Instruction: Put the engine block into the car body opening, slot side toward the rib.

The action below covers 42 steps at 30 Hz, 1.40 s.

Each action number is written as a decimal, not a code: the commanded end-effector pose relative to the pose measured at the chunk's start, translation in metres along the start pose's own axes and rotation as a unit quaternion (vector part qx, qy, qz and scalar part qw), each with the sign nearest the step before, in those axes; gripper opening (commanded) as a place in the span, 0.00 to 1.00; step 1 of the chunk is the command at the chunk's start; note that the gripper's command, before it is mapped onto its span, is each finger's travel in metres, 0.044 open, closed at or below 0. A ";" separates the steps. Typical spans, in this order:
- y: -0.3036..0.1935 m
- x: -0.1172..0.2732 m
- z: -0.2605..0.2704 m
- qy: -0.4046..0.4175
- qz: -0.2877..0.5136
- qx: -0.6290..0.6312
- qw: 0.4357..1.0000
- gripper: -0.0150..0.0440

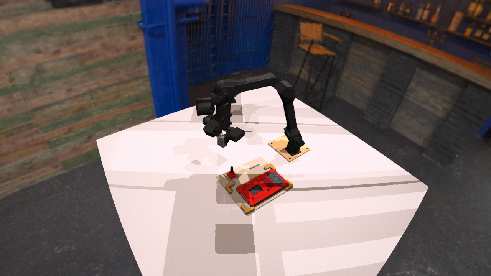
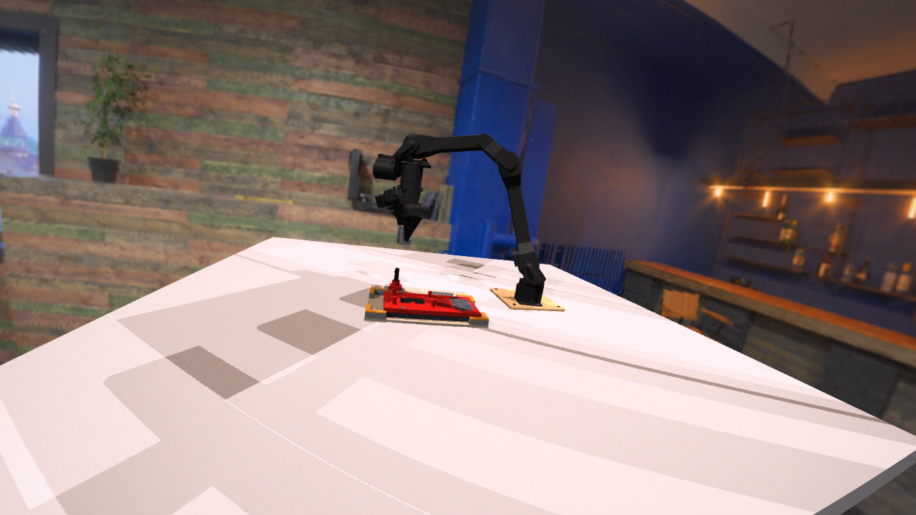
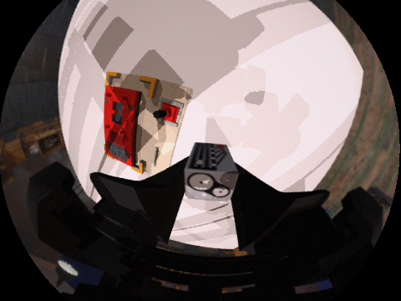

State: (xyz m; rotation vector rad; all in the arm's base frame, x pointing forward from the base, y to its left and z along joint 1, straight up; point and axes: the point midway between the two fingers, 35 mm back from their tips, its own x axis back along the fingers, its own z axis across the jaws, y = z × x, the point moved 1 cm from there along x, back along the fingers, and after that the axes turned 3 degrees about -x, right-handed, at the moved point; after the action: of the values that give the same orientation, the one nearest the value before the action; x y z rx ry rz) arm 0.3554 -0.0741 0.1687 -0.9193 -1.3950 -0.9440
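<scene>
Gripping a grey rectangular engine block (image 1: 221, 141) (image 2: 403, 234) (image 3: 211, 172) between black fingers, well above the pale table (image 1: 147, 154) (image 2: 409, 441) (image 3: 284, 138) and apart from the flat red car body (image 1: 262, 187) (image 2: 432, 306) (image 3: 121, 125).

Engine block's (image 1: 221, 141) (image 2: 403, 234) (image 3: 210, 171) slot side can't be made out. Table (image 1: 154, 157) (image 2: 576, 384) (image 3: 317, 84) cut off at bottom edge, top and exterior views. Bottles on the shelves (image 1: 425, 12) (image 2: 832, 239) blurred.

The arm (image 1: 290, 113) (image 2: 519, 214) is matte black, with chunky angular links and rounded joints.
</scene>
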 end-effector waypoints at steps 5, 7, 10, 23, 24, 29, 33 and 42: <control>0.000 -0.003 0.000 0.000 0.001 0.085 0.996 0.25; 0.000 -0.006 0.000 0.000 0.001 0.108 0.994 0.25; 0.000 -0.012 0.000 0.000 0.001 0.137 0.991 0.25; 0.000 -0.036 0.000 0.000 0.001 0.139 0.990 0.25; 0.000 -0.038 0.000 0.000 0.001 0.139 0.990 0.25; 0.000 -0.047 0.000 0.000 0.001 0.139 0.990 0.25; 0.000 -0.054 0.000 0.000 0.001 0.139 0.990 0.25; 0.000 -0.069 0.000 0.000 0.001 0.139 0.990 0.25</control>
State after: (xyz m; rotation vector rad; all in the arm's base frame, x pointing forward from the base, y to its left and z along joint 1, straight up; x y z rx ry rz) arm 0.3588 -0.0746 0.1058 -0.7114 -1.4867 -0.7303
